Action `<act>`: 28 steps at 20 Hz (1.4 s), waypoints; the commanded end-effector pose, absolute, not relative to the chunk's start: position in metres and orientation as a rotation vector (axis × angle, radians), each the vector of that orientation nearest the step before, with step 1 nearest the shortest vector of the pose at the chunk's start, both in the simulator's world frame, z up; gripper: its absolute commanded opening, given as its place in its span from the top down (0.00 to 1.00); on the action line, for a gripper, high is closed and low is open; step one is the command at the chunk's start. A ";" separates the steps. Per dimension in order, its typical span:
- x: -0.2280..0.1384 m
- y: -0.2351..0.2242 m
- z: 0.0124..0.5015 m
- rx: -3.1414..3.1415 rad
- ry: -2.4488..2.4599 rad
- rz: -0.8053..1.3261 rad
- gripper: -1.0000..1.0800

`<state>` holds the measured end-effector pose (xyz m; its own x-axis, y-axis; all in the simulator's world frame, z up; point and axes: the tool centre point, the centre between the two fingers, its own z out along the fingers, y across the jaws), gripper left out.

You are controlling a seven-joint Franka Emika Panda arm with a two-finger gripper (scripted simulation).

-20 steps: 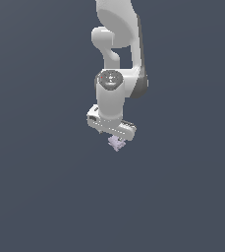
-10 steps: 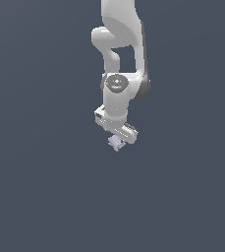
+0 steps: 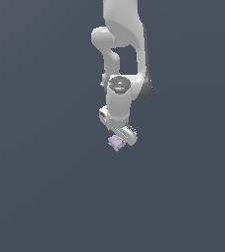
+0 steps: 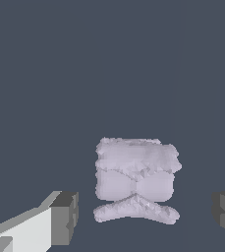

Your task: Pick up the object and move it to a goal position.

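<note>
My gripper (image 4: 143, 216) stands spread wide: in the wrist view one dark grey pad (image 4: 65, 216), backed by its white finger body, sits at one side of the frame and the other pad only just shows at the opposite edge, with clear open space between each of them and what lies in the middle. Neither pad touches anything. Between them, roughly centred in the gap, is the object (image 4: 136, 179), a pale lilac-grey lump with a rough, jagged surface; it looks like a blocky upper mass with two rounded bulges beneath it and a shallow chevron-shaped strip along the side nearest my fingers. It lies against a flat, plain dark blue-grey ground (image 4: 109, 74) that fills the rest of that view, and I cannot tell from the flat shading whether it is resting on that surface or not. From the exterior view my gripper (image 3: 123, 138) hangs at the end of my white arm (image 3: 120, 96), pointing downward and turned at a slant, so the two fingers are hard to separate there. The object (image 3: 116, 142) shows as a tiny lilac speck just at the fingertips, toward the exterior view's left of my hand's lower edge, much smaller than the hand itself. The same even dark ground (image 3: 45, 187) surrounds everything.
</note>
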<state>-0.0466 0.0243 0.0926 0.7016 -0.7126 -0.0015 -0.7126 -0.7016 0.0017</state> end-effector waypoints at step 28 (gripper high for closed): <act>-0.049 0.026 0.040 2.879 -1.258 0.000 1.00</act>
<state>-0.0483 0.0262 0.0413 0.6794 -0.7338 0.0010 -0.7338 -0.6794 -0.0016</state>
